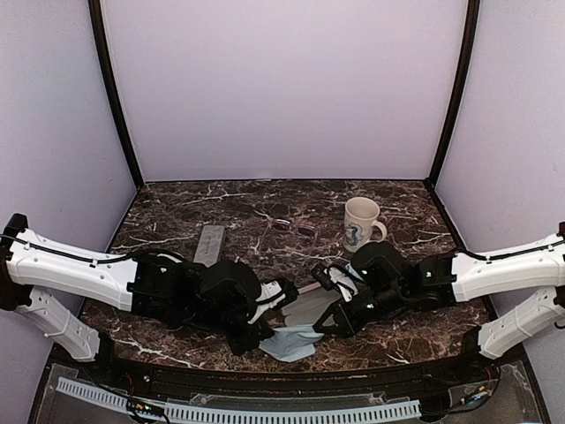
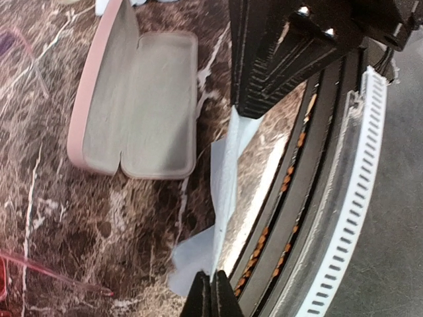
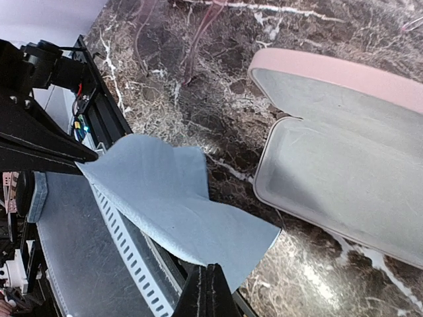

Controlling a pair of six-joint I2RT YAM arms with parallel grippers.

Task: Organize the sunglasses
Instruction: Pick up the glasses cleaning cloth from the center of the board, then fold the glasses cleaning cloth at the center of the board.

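**A:** Start at the left. What is the left claw doing?

**B:** It is clamped tight on one edge of the cloth, low in the frame at the near lip of the worktop. I judge it is anchoring that edge so the fabric can be drawn flat or folded.

**A:** And behind it?

**B:** A grey case, oblong and matte, lies left of centre, apart from everything else.

**A:** What is the cloth like?

**B:** It is thin, soft and pale blue. It is stretched between both claws and hangs above the marble, just inside the worktop's front edge.

**A:** And the middle?

**B:** The pink case lies open like a clam, a rigid rounded shell with a grey felt-like lining. It is empty, and probably waiting for a pair.

**A:** Where are the sunglasses?

**B:** The pair, with a thin frame and dark lenses, rests in the upper middle between the grey case and the mug, well away from both claws. Its slim translucent temples are red-pink, lying on the marble near the pink case. Its front is in view from above.

**A:** And the right side?

**B:** The right claw is closed on the cloth's opposite corner, which keeps the sheet taut. The glazed cream mug stands upright behind it.
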